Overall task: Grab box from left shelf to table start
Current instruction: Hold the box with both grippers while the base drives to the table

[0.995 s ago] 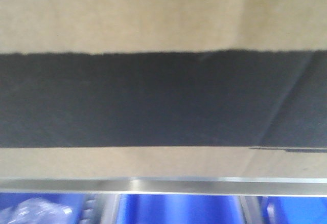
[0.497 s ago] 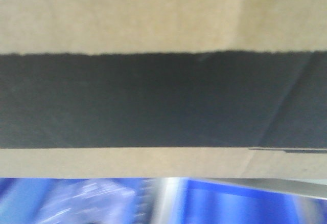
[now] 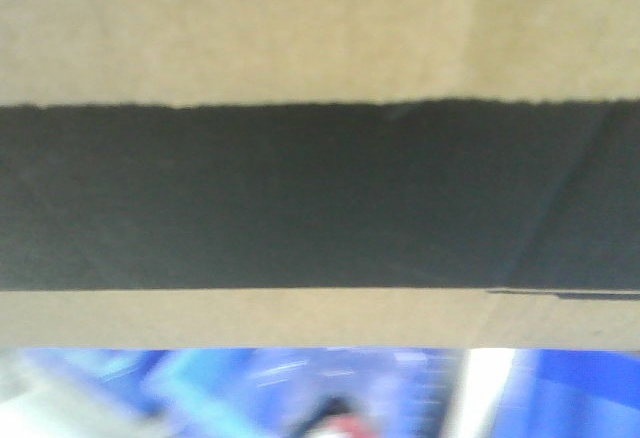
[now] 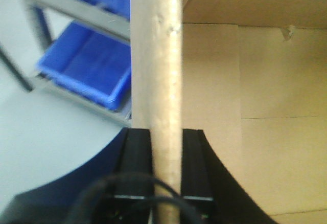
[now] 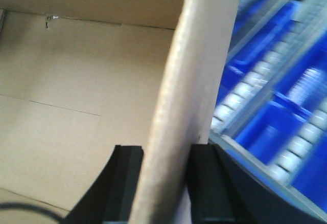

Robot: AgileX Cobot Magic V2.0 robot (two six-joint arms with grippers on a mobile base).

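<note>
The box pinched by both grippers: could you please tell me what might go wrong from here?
1. The left gripper and right gripper each pinch only a thin cardboard wall of the box; it could bend or slip.
2. The box fills the front view, hiding the path.

- In your left wrist view, a pale grey floor (image 4: 46,147) fills the lower left, smooth and evenly lit.
- A metal shelf (image 4: 76,15) slants across the upper left of that view, with grey rails and a dark upright (image 4: 42,27).
- An open blue bin (image 4: 84,68) sits on its lower level, and more blue plastic shows above the upper rail.
- In your right wrist view, blurred blue bins (image 5: 286,111) stand in slanted rows, with pale rounded shapes too smeared to identify.
- Along the bottom of your front view runs a blue smear (image 3: 200,388) and a bright white streak (image 3: 490,388); nothing there is sharp.
</note>
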